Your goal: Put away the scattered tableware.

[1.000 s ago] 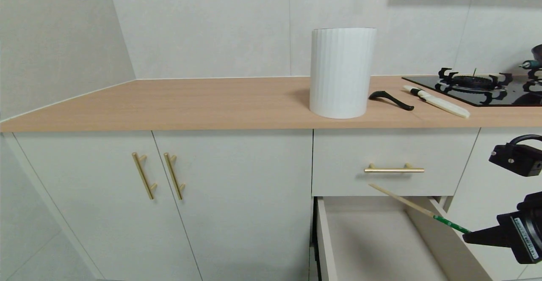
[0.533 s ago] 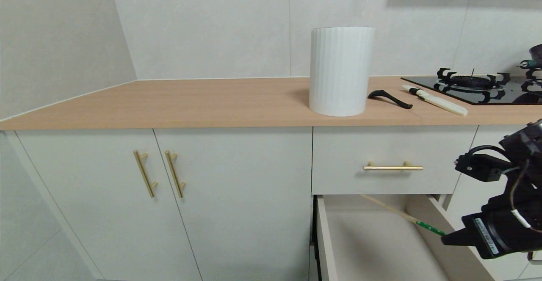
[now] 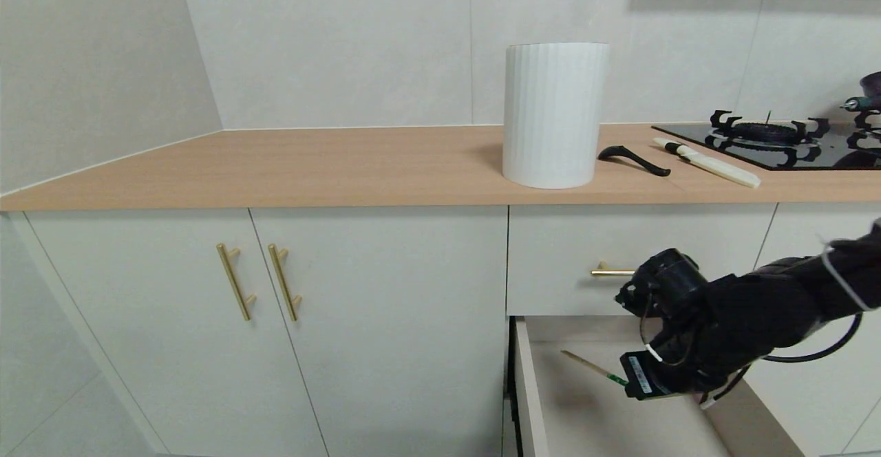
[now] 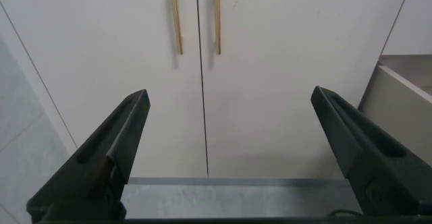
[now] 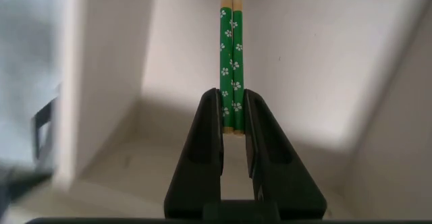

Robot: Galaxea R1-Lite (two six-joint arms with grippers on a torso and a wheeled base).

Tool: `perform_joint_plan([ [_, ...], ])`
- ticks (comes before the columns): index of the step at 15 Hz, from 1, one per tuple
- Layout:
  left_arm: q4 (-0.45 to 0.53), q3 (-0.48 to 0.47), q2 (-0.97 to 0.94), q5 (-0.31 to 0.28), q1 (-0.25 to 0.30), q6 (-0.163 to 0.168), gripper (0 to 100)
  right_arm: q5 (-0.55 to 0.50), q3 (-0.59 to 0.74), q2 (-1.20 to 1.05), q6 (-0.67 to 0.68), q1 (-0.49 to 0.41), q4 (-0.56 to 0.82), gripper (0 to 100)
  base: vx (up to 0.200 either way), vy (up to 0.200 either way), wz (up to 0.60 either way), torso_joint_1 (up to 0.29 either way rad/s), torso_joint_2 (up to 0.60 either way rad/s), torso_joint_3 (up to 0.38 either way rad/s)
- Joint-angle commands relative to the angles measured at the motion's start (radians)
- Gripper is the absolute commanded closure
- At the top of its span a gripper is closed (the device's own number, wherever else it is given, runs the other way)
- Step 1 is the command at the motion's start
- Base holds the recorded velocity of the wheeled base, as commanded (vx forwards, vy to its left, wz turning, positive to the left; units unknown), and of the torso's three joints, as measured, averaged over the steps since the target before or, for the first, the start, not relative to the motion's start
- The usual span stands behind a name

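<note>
My right gripper (image 3: pixel 628 380) is shut on a pair of wooden chopsticks (image 3: pixel 592 367) with green flowered ends, held over the inside of the open lower drawer (image 3: pixel 606 409). In the right wrist view the chopsticks (image 5: pixel 231 62) sit clamped between the two black fingers (image 5: pixel 206 140), pointing out over the pale drawer floor. On the counter lie a black-handled utensil (image 3: pixel 633 160) and a white knife (image 3: pixel 709 163) with a cream handle. My left gripper (image 4: pixel 229 156) is open, facing the white cabinet doors (image 4: pixel 202 69) with nothing between its fingers.
A tall white ribbed cylinder (image 3: pixel 555 114) stands on the wooden countertop (image 3: pixel 310 168). A black gas hob (image 3: pixel 778 140) is at the right end. The closed upper drawer has a gold handle (image 3: pixel 609 272). The double doors carry two gold handles (image 3: pixel 258 290).
My right arm has swung left and down, turning so the chopsticks now sit low inside the open drawer instead of slanting up across its right side.
</note>
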Motion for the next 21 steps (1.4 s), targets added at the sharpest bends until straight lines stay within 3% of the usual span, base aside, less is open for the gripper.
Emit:
perform_joint_plan([
  [1, 0.0, 0.0, 0.0, 0.0, 0.0, 0.0, 0, -0.028, -0.056, 0.165, 0.027, 0.012, -0.012, 100, 0.0, 0.0, 0.0, 0.0, 0.0, 0.0],
  [13, 0.0, 0.0, 0.0, 0.0, 0.0, 0.0, 0, -0.099, -0.048, 0.289, 0.098, 0.103, -0.061, 100, 0.0, 0.0, 0.0, 0.0, 0.0, 0.0],
  [21, 0.0, 0.0, 0.0, 0.0, 0.0, 0.0, 0, -0.109, -0.048, 0.291, 0.105, 0.103, -0.062, 100, 0.0, 0.0, 0.0, 0.0, 0.0, 0.0],
])
